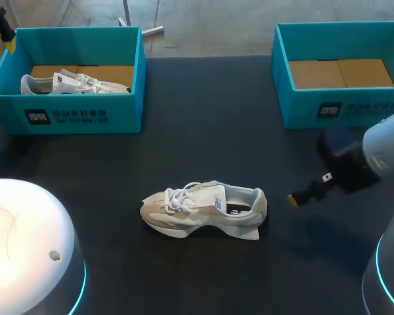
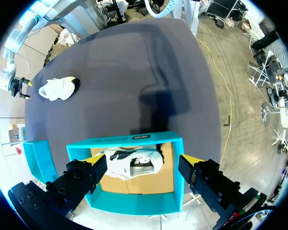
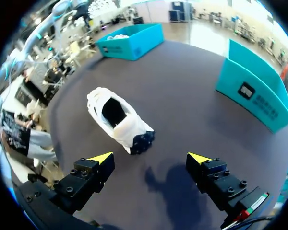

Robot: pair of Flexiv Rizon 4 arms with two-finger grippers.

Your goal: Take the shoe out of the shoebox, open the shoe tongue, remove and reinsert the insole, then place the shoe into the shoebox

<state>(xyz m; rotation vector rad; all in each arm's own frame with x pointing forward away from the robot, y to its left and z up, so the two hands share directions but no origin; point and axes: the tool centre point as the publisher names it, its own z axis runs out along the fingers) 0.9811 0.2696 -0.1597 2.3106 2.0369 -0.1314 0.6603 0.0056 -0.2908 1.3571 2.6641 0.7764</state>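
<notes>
As the shoe (image 1: 203, 210) seemingly awaited tongue work, the right gripper (image 3: 150, 158) gaped near its heel, the left gripper (image 2: 140, 160) over a box (image 2: 134, 141).

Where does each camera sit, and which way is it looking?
Head view: above and behind the robot, looking down on the table; left fingers show by the left shoebox, right fingers beside the loose shoe.
Left wrist view: on the left wrist, looking down into the left shoebox holding another shoe; its open fingers show.
Right wrist view: on the right wrist, facing the loose shoe's heel; its open fingers show.
Shared: all three views show the loose shoe.
</notes>
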